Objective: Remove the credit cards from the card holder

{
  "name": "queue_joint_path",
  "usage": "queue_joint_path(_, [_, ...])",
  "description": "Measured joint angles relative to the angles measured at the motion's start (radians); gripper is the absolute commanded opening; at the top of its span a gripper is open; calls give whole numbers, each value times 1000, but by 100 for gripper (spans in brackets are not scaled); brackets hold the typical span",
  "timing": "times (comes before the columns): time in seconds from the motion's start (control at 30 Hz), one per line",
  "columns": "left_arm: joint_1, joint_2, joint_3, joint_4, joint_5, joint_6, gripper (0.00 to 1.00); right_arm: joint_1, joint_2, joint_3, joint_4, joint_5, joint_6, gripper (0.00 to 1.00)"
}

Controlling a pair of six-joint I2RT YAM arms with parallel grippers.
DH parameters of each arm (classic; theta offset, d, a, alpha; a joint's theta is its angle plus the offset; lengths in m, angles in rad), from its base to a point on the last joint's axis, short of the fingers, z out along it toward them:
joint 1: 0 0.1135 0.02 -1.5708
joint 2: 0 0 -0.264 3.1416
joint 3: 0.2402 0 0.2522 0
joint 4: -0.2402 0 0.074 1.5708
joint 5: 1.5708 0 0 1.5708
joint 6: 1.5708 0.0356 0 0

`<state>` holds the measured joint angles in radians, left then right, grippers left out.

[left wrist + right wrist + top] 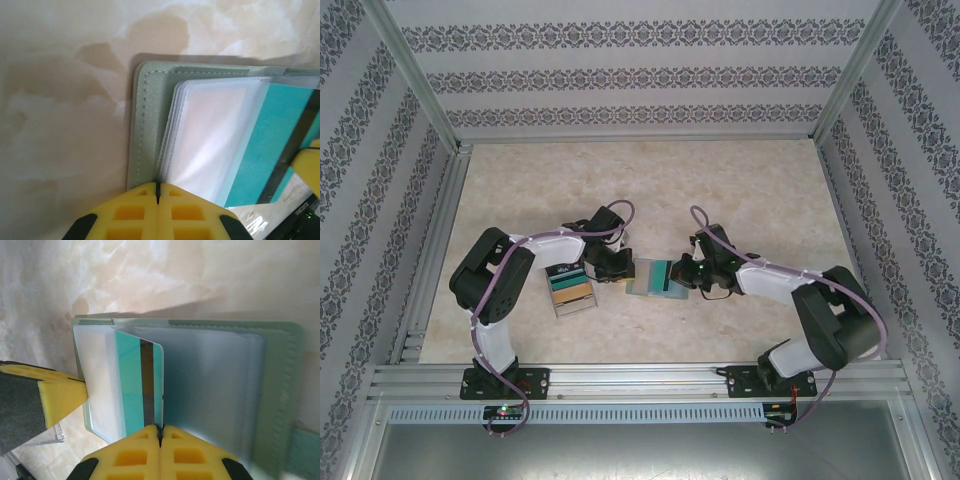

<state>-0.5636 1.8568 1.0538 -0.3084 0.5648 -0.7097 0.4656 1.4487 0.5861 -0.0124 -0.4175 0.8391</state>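
Extraction of one card is the step in hand. The card holder (284,390) lies open on the tabletop (720,190), a little toward 6 o'clock from its middle in the top view, between your two claws. Your right claw (160,432), at the holder's 3 o'clock, has its pads closed on the edge of a teal credit card (131,385) with a black stripe, which seems partly out of its clear sleeve (210,135). Your left claw (157,192), at 9 o'clock, has its pads pressed together at the edge of the other leaf; I cannot tell if it pinches the leaf or only pins it. I judge the next move to be a flat, straight pull of the card toward 3 o'clock, while you open the left claw and let go of the holder. A clear tray of cards (572,290) stands just beyond the left claw, at 9 o'clock.
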Motion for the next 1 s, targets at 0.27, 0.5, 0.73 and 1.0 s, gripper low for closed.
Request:
queue_joint_path(0.27, [0,-28,21,-19,2,-11,46,-38,-179,-25,-68,-22,-43,0])
queue_joint_path(0.5, [7,-184,12,85,50,-87,58,-45,-217,5,-66,-95,-54,0])
queue_joint_path(0.73, [34,-254,-52,281,134,-191,48,-58,-217,62,1,-183,-45,0])
queue_joint_path(1.0, [36,-248,-111,395,186,-277,44,-58,-196,73,103,-261,1,0])
